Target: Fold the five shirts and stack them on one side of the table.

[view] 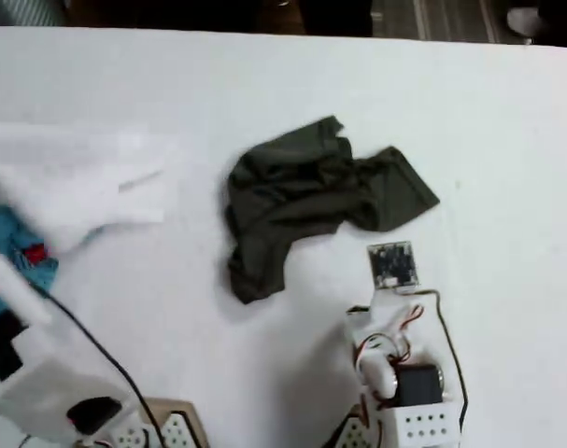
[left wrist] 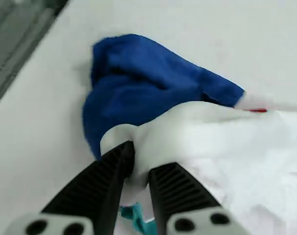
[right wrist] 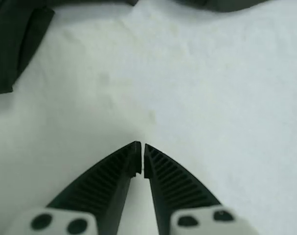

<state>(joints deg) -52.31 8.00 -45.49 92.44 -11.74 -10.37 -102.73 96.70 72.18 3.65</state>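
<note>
A crumpled dark shirt (view: 311, 201) lies in the middle of the white table (view: 507, 140). At the left edge a white shirt (view: 77, 187) lies partly over a blue shirt (view: 21, 247). In the left wrist view my left gripper (left wrist: 138, 159) is shut on a fold of the white shirt (left wrist: 226, 142), with the blue shirt (left wrist: 138, 83) bunched just beyond it. My right gripper (right wrist: 142, 151) is shut on nothing, above bare table just short of the dark shirt (right wrist: 16, 44). The right arm (view: 395, 373) stands near the front edge, below that shirt.
A black cable (view: 96, 350) runs across the table at the lower left beside the left arm's base (view: 87, 411). A strip of teal cloth (left wrist: 133, 218) shows under the left fingers. The table's far edge borders a dark floor (view: 218, 14).
</note>
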